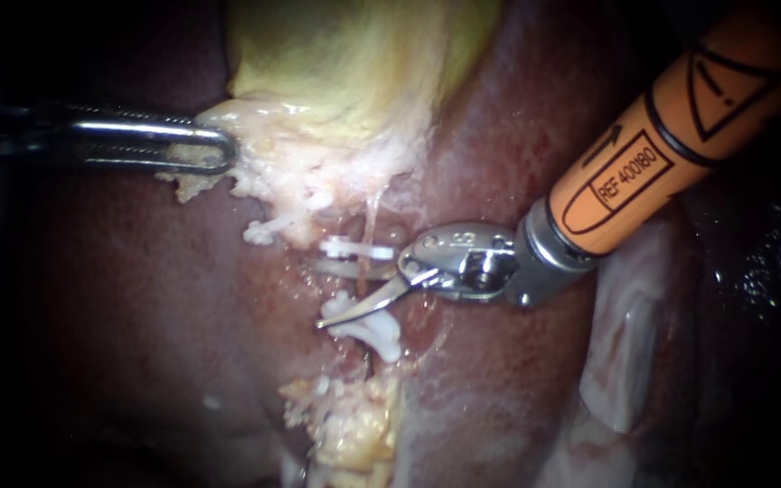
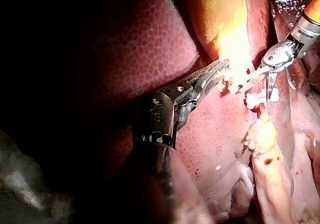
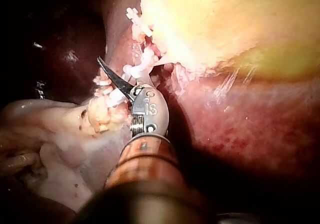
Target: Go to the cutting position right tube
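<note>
Right instrument (image 1: 332,291): it enters from the upper right, and its curved blades stand apart just below the centre of the frame, released and gripping nothing.
Tube (image 1: 362,286): a short pale stretch at the centre, running between the upper clip (image 1: 350,246) and the lower clip (image 1: 377,333). It lies in the gap between the blades. I cannot tell whether this is the right tube.
Left instrument (image 1: 219,149): at the upper left, its jaws are clenched on the pale tissue (image 1: 273,172) under the gallbladder (image 1: 345,54).
Stage: I judge the approach nearly done, with only fine alignment left.
Risk, clips: the blades sit close to both, so a small drift up or down could cut against a clip or knock it loose.
Risk, liver (image 1: 119,298): pushing the tips too deep could nick it behind the tube.
Risk, tension: if the left grip slips, the tube slackens and shifts out of the blades.
</note>
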`<state>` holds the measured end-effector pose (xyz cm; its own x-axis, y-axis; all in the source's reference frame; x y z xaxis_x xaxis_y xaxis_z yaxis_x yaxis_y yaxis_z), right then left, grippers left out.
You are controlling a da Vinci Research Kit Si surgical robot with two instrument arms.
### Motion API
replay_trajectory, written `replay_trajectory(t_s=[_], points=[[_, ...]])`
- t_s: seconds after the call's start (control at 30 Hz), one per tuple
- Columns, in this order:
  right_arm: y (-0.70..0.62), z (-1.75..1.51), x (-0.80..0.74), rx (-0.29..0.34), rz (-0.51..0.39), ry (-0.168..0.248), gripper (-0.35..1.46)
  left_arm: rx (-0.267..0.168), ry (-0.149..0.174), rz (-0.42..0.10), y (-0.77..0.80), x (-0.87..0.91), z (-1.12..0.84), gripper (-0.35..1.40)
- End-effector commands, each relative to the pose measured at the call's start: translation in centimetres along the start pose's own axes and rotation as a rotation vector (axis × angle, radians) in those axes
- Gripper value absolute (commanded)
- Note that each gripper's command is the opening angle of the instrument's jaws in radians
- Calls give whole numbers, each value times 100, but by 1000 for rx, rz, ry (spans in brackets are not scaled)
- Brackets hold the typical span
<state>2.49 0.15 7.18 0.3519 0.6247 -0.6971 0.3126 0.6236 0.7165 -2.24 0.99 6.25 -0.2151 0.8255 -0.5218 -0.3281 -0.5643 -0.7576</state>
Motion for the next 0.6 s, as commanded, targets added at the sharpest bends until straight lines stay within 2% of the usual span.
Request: replay_trajectory(t_s=[0.03, 0.17, 0.37, 0.47, 0.6], points=[[-3, 0, 3, 0, 8, 6, 128, 0, 0, 0, 0, 0, 0, -35], [-12, 1, 12, 7, 17, 13, 128, 0, 0, 0, 0, 0, 0, -35], [-31, 8, 23, 23, 41, 18, 128, 0, 0, 0, 0, 0, 0, -35], [-35, 12, 24, 27, 46, 16, 128, 0, 0, 0, 0, 0, 0, -35], [-34, 13, 24, 28, 45, 16, 128, 0, 0, 0, 0, 0, 0, -35]])
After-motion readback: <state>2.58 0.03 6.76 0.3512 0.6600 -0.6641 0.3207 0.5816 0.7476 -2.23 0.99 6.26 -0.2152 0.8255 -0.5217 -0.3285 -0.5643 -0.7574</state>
